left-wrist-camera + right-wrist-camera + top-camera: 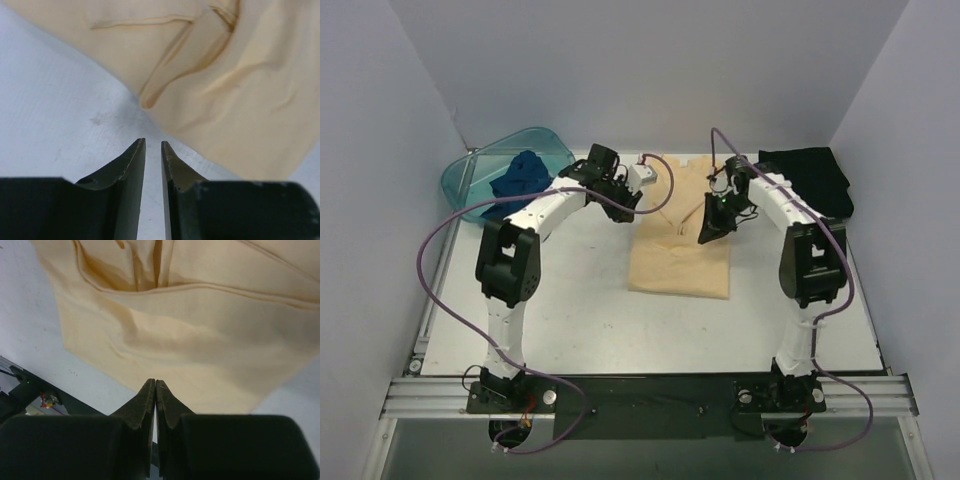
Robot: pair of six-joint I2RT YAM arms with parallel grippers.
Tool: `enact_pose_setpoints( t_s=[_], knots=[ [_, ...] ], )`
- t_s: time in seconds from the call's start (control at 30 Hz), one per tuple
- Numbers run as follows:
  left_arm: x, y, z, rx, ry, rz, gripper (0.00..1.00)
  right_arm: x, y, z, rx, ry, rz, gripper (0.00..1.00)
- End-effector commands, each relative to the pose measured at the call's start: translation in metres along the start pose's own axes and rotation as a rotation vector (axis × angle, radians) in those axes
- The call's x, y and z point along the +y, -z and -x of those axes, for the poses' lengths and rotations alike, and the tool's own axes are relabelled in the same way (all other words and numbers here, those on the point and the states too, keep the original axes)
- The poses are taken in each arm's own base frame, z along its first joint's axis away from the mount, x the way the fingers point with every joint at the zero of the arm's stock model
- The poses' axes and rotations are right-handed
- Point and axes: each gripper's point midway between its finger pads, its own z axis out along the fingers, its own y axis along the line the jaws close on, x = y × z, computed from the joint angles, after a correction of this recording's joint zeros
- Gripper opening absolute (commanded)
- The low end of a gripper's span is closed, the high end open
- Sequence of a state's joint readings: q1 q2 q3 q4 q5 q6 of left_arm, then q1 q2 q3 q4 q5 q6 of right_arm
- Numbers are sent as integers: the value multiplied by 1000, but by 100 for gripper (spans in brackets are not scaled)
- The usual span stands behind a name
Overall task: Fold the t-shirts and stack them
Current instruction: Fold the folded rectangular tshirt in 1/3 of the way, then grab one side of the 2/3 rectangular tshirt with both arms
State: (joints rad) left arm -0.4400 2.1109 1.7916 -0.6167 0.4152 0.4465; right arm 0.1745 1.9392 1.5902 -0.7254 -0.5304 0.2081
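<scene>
Pale yellow-tan t-shirt [680,265] lying on white table [570,300]. Left gripper [153,145] slightly parted, empty, beside it; right gripper [155,382] pressed closed above it, apparently gripping nothing.

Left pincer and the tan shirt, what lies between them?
Only bare white table, seen in the left wrist view; the left pincer is short of the tan shirt and holds nothing.

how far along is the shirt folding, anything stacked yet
Just the black t-shirt so far, folded at the far right. In hand: the tan t-shirt lies mid-table, looking partly folded, with the left claw slightly open and the right claw shut, both empty near it. Left: finishing that fold, the dark blue t-shirt in the teal basin, then stacking.
</scene>
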Motion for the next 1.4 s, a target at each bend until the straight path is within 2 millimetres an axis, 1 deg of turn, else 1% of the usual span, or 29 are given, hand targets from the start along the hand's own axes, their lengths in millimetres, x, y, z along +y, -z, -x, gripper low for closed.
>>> enact_pose_setpoints(
  t_s=[0.0,0.13,0.2,0.23,0.27,0.3,0.33,0.4,0.53,0.63,0.67,0.7,0.73,0.77,0.8,0.83,0.87,0.9,0.93,0.97,1.0,1.03,1.07,1.1,1.13,1.17,1.23,1.27,1.37],
  knots=[
    [-56,8,13,-63,-75,-213,28,4,-40,5,89,-74,65,0],
    [-67,-21,0,-41,-69,-268,27,-2,-63,25,91,-130,56,0],
    [-60,-38,-7,-21,-55,-251,27,-8,-70,32,88,-153,41,0],
    [-56,-48,-15,3,-35,-239,27,-11,-76,36,86,-169,31,0],
    [-49,-53,-10,-9,-14,-209,27,-15,-77,38,83,-190,23,0],
    [-35,-61,-15,10,11,-147,27,-20,-80,41,77,-217,5,0],
    [-23,-63,-7,-15,41,-102,27,-25,-83,42,74,-233,-4,0],
    [-5,-68,-4,-28,83,-44,28,-34,-85,44,59,-265,-32,0],
    [9,-74,-3,-30,142,12,36,-45,-85,53,24,-320,-54,0],
    [23,-69,2,-34,192,97,42,-52,-73,67,-20,-339,-66,0],
    [26,-65,5,-41,211,112,45,-50,-63,72,-49,-334,-69,0],
    [30,-53,18,-76,240,118,47,-54,-52,77,-76,-339,-79,0],
    [25,-47,27,-103,252,85,49,-56,-36,80,-113,-339,-94,2],
    [24,-30,45,-151,245,80,50,-59,-24,82,-138,-344,-104,9],
    [18,-23,53,-175,229,50,52,-58,-5,80,-174,-323,-120,19],
    [9,-7,65,-197,178,33,52,-64,4,74,-181,-325,-144,25],
    [1,0,69,-203,150,3,52,-65,19,62,-196,-306,-175,34],
    [-11,11,69,-196,80,-19,52,-66,26,54,-196,-301,-192,38],
    [-23,18,70,-200,35,-65,52,-67,33,33,-184,-296,-211,44],
    [-40,23,54,-158,-62,-103,52,-66,35,22,-172,-300,-214,46],
    [-51,27,49,-152,-130,-132,52,-65,34,-4,-136,-316,-213,50],
    [-72,29,27,-101,-239,-176,53,-70,20,-33,-66,-337,-224,52],
    [-83,27,12,-64,-311,-196,54,-63,24,-43,-69,-331,-217,54],
    [-102,28,-9,-11,-421,-238,54,-68,14,-68,-15,-348,-231,55],
    [-108,31,-17,14,-487,-232,55,-62,13,-74,-17,-341,-219,56],
    [-122,23,-39,57,-562,-270,57,-64,4,-92,25,-356,-223,56],
    [-132,16,-52,73,-631,-276,60,-61,-8,-111,59,-396,-199,56],
    [-131,11,-61,95,-635,-263,60,-60,-13,-112,54,-403,-184,56],
    [-129,-2,-62,94,-653,-225,62,-63,-25,-125,77,-445,-174,56]
  ],
)
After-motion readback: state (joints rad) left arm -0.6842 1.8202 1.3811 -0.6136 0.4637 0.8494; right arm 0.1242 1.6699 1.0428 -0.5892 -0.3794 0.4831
